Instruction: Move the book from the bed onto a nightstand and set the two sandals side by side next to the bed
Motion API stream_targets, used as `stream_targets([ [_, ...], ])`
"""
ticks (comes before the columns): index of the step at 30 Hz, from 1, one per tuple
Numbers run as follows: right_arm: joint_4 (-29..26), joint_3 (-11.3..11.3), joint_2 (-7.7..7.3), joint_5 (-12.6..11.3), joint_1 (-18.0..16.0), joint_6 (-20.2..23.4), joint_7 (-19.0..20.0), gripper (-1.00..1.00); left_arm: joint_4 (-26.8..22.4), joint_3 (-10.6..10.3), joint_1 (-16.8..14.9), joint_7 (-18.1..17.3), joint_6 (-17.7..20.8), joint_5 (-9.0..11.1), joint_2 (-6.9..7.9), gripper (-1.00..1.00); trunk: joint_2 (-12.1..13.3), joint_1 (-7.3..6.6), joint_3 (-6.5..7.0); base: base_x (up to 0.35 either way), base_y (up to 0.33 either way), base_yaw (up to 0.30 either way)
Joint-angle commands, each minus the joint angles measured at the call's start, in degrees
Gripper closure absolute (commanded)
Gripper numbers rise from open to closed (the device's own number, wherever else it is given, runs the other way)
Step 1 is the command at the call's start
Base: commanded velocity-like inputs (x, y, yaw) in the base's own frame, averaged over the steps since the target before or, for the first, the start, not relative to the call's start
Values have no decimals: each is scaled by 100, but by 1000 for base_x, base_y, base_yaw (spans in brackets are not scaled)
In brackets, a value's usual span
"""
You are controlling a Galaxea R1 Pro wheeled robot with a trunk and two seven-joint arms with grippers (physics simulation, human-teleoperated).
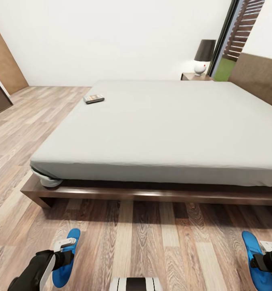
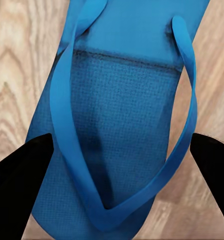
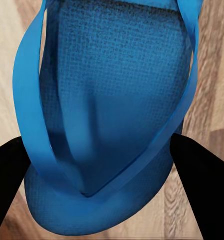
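- Left claw [image 2: 116, 150] spread astride one sandal [image 2: 121, 125]; right claw [image 3: 99, 150] spread astride the other sandal [image 3: 107, 100].
- Pinch the soles squarely (sandals well apart), then bring both together beside the bed [image 1: 111, 196].

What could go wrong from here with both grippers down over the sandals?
1. The left sandal and right sandal lie far apart, so pairing them means a long carry.
2. The left gripper straddles the sole and straps; a thin strap could slip.
3. The book sits far across the bed.

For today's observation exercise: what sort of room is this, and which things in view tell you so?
Most likely a bedroom: a large low bed with a grey mattress, a nightstand carrying a lamp, and a headboard.
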Motion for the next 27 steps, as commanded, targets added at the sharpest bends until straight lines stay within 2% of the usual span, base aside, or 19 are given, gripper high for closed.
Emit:
stream_targets([
  [1, -8, -22, 1, 60, -1, 18, 52, 100, -8, 22, 0, -41, 29, -27, -3, 100, -3, 1, -27, 0, 0, 0],
  [21, -141, -4, 13, 60, 0, 9, 48, 100, -8, 43, 2, -35, -217, -21, -3, 100, -30, 53, -470, 0, 0, 0],
  [24, -142, -4, 20, 60, 0, 8, 44, 100, -8, 51, 3, -28, -545, -21, 5, 100, -34, 60, -537, 0, 0, 0],
  [27, -142, -4, 21, 60, 0, 7, 43, 100, -5, 53, -1, -24, -682, -14, 9, 100, -38, 68, -603, 0, 0, 0],
])
